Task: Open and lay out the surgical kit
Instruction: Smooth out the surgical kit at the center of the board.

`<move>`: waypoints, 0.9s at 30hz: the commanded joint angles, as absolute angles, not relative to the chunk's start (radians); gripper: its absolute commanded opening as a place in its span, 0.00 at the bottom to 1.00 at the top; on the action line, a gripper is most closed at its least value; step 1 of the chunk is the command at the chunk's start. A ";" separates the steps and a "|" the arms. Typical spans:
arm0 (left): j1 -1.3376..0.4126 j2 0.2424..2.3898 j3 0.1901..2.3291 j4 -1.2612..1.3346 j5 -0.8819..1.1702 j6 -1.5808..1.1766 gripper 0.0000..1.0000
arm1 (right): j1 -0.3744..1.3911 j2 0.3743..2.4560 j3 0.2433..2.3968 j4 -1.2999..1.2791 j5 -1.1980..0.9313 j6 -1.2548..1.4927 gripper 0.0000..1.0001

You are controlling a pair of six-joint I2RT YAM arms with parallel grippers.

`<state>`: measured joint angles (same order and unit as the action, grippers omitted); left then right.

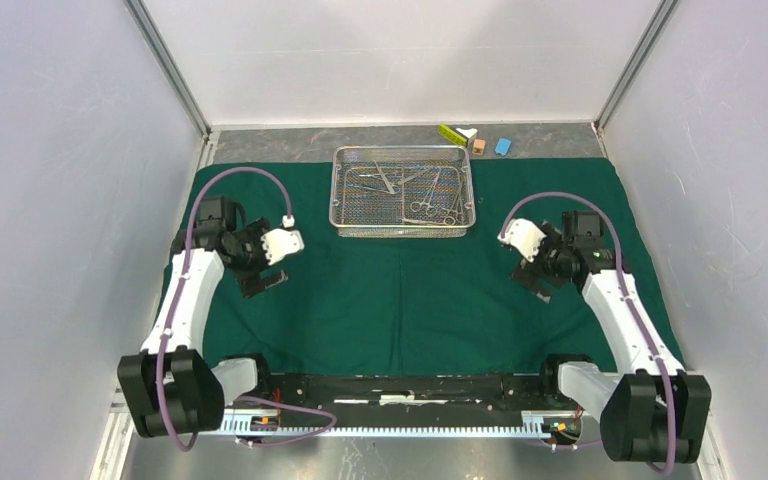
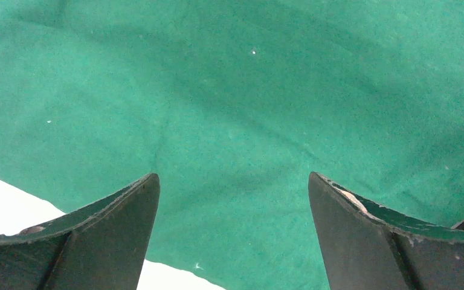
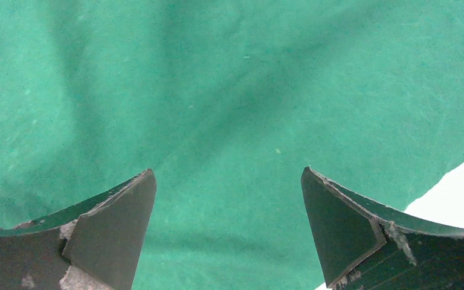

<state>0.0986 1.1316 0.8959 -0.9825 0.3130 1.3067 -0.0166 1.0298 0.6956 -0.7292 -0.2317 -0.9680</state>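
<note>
Only overhead shows tray (image 1: 403, 231); wrists just cloth (image 2: 248, 109)

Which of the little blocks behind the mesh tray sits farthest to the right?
The blue block, lying right of the brown block and the yellow-green one.

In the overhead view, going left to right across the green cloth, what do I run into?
left gripper → wire-mesh tray → right gripper
</note>
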 commanded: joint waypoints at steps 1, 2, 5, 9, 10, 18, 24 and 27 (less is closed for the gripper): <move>0.127 1.186 0.889 -0.896 0.338 1.186 0.99 | -0.050 1.084 0.759 -0.614 -0.216 -0.850 0.98; 0.135 1.193 0.873 -0.878 0.316 1.203 0.99 | -0.062 1.098 0.762 -0.599 -0.210 -0.846 0.98; 0.183 1.208 0.832 -0.858 0.292 1.252 1.00 | -0.102 1.133 0.763 -0.579 -0.211 -0.850 0.98; 0.291 1.219 0.825 -0.898 0.307 1.335 1.00 | -0.150 1.171 0.747 -0.569 -0.229 -0.870 0.98; 0.313 1.220 0.818 -0.908 0.304 1.362 1.00 | -0.158 1.177 0.739 -0.568 -0.231 -0.877 0.98; 0.476 1.244 0.705 -0.874 0.270 1.515 1.00 | -0.204 1.198 0.694 -0.550 -0.236 -0.917 0.98; 0.585 1.263 0.631 -0.850 0.240 1.617 0.99 | -0.215 1.207 0.696 -0.556 -0.232 -0.935 0.98; 0.638 1.258 0.598 -0.850 0.222 1.679 0.99 | -0.219 1.212 0.696 -0.555 -0.227 -0.941 0.98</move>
<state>0.5827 1.2655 0.6277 -0.8665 0.2443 1.5391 -0.2104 1.2076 0.6964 -0.5766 -0.2241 -0.9184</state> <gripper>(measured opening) 0.991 0.979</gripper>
